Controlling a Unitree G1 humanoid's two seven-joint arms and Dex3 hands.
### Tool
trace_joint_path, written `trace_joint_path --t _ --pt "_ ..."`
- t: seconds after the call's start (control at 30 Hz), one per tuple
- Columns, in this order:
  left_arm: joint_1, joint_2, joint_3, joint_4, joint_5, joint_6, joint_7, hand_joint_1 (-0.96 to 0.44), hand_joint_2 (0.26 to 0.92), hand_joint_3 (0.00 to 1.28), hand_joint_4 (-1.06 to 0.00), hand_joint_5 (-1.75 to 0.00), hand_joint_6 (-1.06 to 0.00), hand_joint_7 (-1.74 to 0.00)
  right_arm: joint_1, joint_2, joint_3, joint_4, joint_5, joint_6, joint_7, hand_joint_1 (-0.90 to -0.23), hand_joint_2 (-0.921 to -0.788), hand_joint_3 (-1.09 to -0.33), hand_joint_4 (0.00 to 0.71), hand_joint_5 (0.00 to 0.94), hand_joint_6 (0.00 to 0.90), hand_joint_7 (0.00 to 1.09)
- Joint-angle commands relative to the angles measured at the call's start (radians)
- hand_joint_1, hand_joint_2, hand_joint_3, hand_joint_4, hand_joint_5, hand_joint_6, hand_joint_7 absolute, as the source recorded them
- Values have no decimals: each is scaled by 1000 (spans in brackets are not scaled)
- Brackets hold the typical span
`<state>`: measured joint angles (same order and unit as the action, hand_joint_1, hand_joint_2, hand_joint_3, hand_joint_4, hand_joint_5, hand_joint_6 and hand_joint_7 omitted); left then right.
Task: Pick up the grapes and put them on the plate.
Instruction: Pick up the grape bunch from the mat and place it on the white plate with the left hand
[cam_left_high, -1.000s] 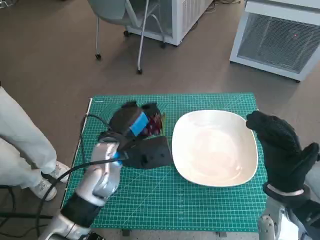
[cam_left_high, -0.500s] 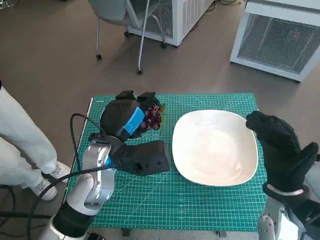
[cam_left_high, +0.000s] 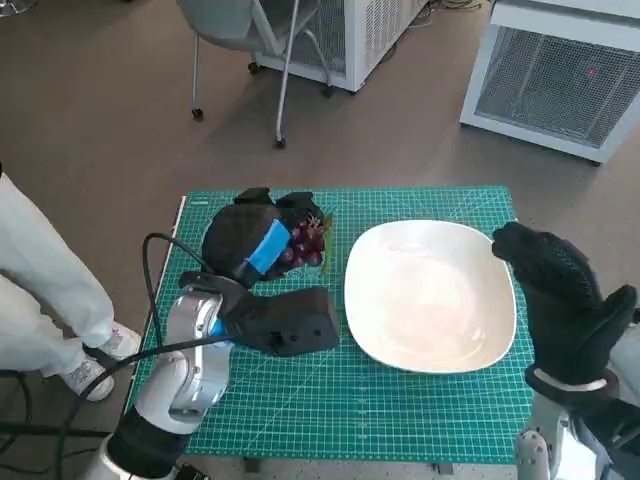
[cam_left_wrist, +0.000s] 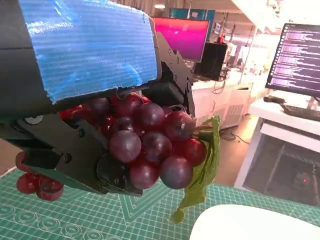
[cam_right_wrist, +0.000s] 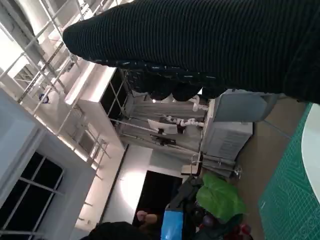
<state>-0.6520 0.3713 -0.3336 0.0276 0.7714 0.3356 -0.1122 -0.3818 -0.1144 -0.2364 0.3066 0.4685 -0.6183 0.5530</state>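
Observation:
A bunch of dark red grapes with a green leaf is gripped by my left hand well above the green mat, left of the plate. The left wrist view shows the black fingers wrapped around the bunch, lifted off the mat. The white plate lies on the mat's right half with nothing on it. My right hand, in its black glove, hovers at the plate's right edge holding nothing. The right wrist view catches the grapes' leaf far off.
A person's pale trouser leg and shoe stand left of the table. A chair and white cabinets sit beyond the far edge. A black cable loops beside my left forearm.
My left hand stayed closed around the grapes and raised them slightly higher above the mat. The right hand stayed where it was.

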Motion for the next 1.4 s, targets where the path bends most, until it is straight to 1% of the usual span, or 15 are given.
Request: trace_joint_path --t 0.03,0.27,0.4,0.63,0.73,0.83,0.97,1.1,1.27,1.4 --pt "-27 -32 -8 -21 3 5 -24 4 900 57 -725 -1281 -737 -896 13 2 -3 12 2 2 4 -407 -921 -595 453 438 230 862" --pt "-79 -84 -50 -44 38 27 -75 3 905 56 -712 -1297 -731 -901 19 4 -2 4 -7 2 -8 -406 -921 -595 453 438 230 861" --pt "-125 -121 -86 -37 54 14 -97 4 912 60 -683 -1332 -720 -909 27 5 0 -8 -15 2 -18 -405 -921 -597 453 437 229 863" --pt "-200 -170 -141 13 73 -22 -115 4 909 73 -673 -1308 -698 -976 40 1 -3 -20 -18 0 -26 -404 -921 -599 451 439 226 867" --pt "-233 -188 -158 49 72 -48 -109 3 908 82 -685 -1271 -663 -1037 45 -2 -6 -23 -15 2 -27 -403 -921 -599 451 439 226 868" --pt "-261 -204 -169 93 69 -80 -94 4 916 89 -679 -1281 -627 -1063 50 -3 -8 -27 -13 3 -29 -403 -921 -599 450 439 226 867" --pt "-293 -228 -181 155 64 -121 -70 3 919 114 -618 -1270 -598 -1176 57 -4 -11 -36 -14 2 -36 -404 -921 -598 449 439 227 866" --pt "-308 -246 -188 200 58 -160 -52 3 901 188 -560 -1304 -557 -1262 63 -4 -12 -47 -11 4 -40 -405 -921 -598 443 436 225 865" --pt "-306 -261 -185 239 44 -202 -37 5 914 142 -631 -1328 -562 -1137 70 -3 -17 -56 -9 4 -45 -407 -921 -597 439 432 220 864" --pt "-304 -265 -175 267 27 -231 -31 4 919 124 -667 -1301 -549 -1134 72 -1 -21 -56 -11 -1 -50 -407 -921 -596 438 430 218 864"
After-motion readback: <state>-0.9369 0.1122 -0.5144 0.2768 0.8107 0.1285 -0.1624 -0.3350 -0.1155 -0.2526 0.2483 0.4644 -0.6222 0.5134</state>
